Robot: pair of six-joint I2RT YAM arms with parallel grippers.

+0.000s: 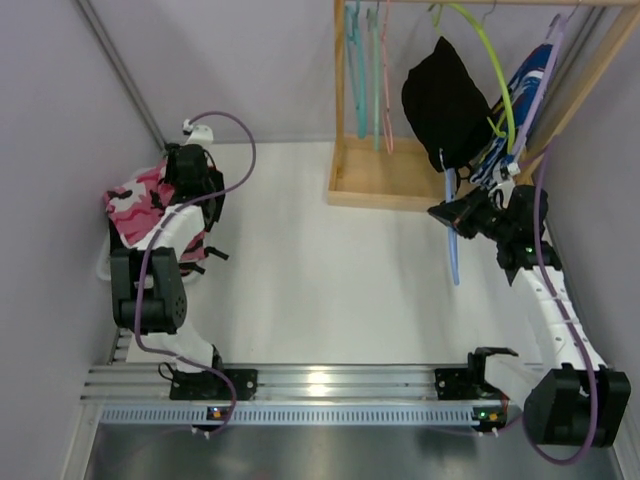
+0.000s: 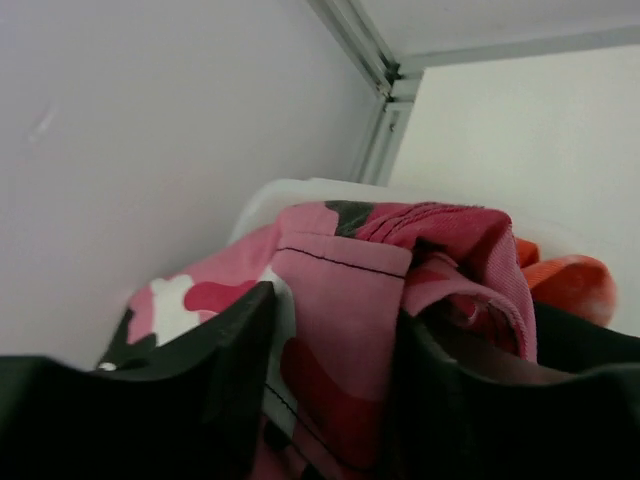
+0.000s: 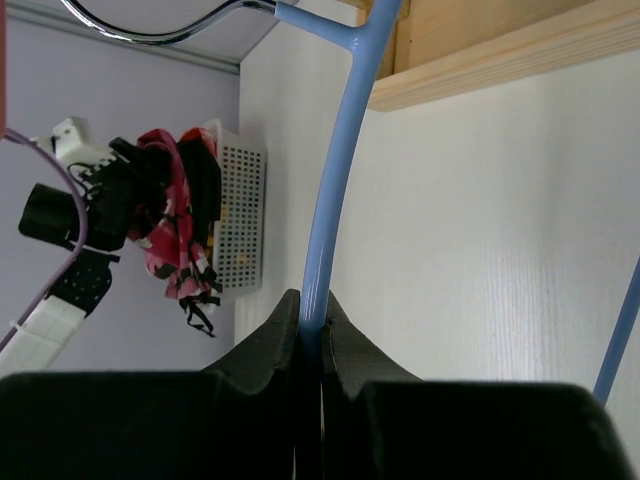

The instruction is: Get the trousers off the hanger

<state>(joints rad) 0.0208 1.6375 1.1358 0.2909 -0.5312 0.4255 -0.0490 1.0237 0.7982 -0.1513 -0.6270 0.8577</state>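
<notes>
The left end effector (image 2: 335, 335) is half open and letting go of the pink-red camouflage trousers (image 2: 350, 290), with soft cloth filling the gap between its two black fingers (image 2: 235, 345). This garment, with black and white patches, is bunched into a lump with no clear long axis. In the top view it lies at the far left of the white desk (image 1: 330, 280), draped around the left wrist. It sits over the white perforated basket (image 3: 240, 220), which stands against the left wall.

The right end effector (image 3: 310, 335) is pinched tight on a light blue plastic hanger (image 3: 335, 170), and its jaws leave only the width of the thin bar between them. In the top view this hanger runs roughly straight from the wooden rack (image 1: 380, 185) towards the near edge.

The plain black trousers (image 1: 443, 100) are on the rack, beside a yellow-green hanger (image 1: 490, 50). They hang as a dark folded mass with their long axis running from the top rail down to the rack's base. The blue-and-white patterned trousers (image 1: 520, 100) hang just to their right, with their long axis slanting down towards the right end effector. Whether they touch the black pair cannot be told.
</notes>
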